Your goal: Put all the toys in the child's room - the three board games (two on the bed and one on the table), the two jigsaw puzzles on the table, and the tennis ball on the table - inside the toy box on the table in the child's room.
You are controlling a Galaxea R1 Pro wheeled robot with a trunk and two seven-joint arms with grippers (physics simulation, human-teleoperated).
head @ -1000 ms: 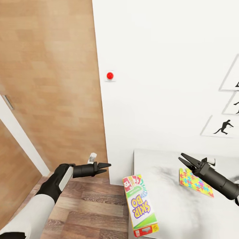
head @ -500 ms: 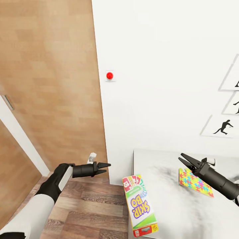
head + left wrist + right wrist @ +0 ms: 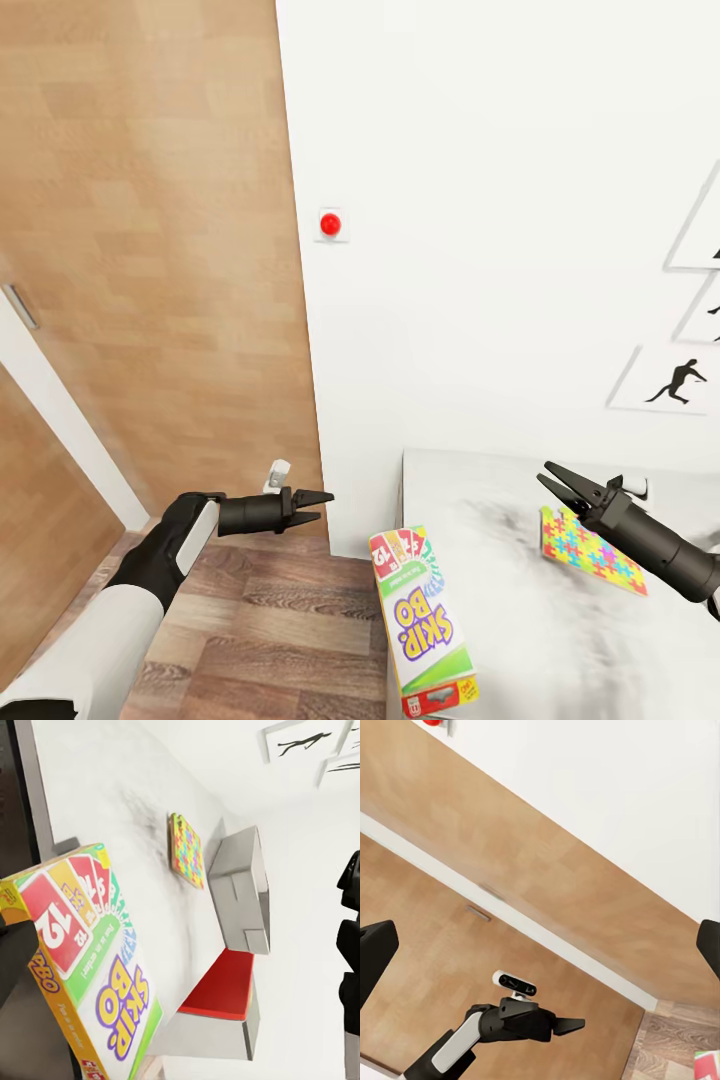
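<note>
A green, yellow and orange Skip-Bo board game (image 3: 425, 620) lies on the pale table (image 3: 520, 660), jutting over its left edge. A multicoloured jigsaw puzzle (image 3: 590, 548) lies flat further right. My right gripper (image 3: 545, 474) hovers open just above and left of the puzzle, holding nothing. Off the table's left side, my left gripper (image 3: 326, 506) hangs open and empty over the floor, pointing toward the table. In the left wrist view the Skip-Bo box (image 3: 90, 945) is close, with the puzzle (image 3: 187, 851) and the light grey toy box (image 3: 240, 889) beyond it.
A wooden door (image 3: 150, 250) and its white frame stand left of the white wall, which bears a red button (image 3: 330, 224) and black silhouette prints (image 3: 675, 380). Wood floor (image 3: 280, 620) lies under the left arm. A grey block with a red top (image 3: 221, 986) sits beside the toy box.
The head view has shifted very slightly. Both arms, the Skip-Bo box and the puzzle hold their places.
</note>
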